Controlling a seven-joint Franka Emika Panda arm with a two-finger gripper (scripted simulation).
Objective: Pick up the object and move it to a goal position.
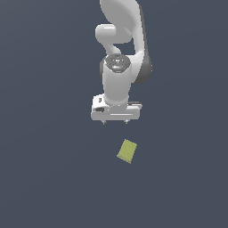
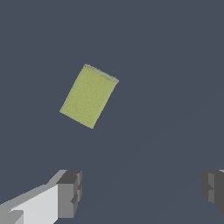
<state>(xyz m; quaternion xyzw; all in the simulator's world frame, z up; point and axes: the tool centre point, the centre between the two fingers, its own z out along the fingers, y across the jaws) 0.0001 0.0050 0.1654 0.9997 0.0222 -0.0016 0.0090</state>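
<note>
Yellow-green block (image 1: pixel 127 151) lies flat on dark floor (image 1: pixel 44 178), askew. We see gripper (image 1: pixel 115 121) above, apart from it, fingers (image 2: pixel 70 192) spread wide, nothing between; block off to one side.

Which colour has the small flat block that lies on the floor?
The block is yellow-green with a fine texture; the wrist view shows it best.

Flat dark grey-blue floor (image 1: pixel 44 178), yellow-green block (image 1: pixel 127 151) (set askew) on it
</note>
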